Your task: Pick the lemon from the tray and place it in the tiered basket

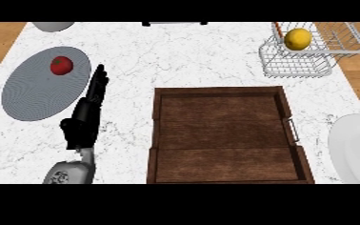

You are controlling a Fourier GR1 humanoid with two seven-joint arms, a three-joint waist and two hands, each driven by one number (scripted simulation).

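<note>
The yellow lemon (298, 39) lies in the upper tier of the white wire tiered basket (295, 66) at the counter's far right. The brown wooden tray (226, 136) sits in the middle of the counter with nothing in it. My left hand (90, 104) is to the left of the tray, fingers straight and pointing away from me, holding nothing. My right hand does not show in the view.
A grey ribbed plate (35, 93) at the left holds a red tomato (61, 65). A white plate (346, 145) pokes in at the right edge. A pale bowl (53, 26) sits at the far left corner.
</note>
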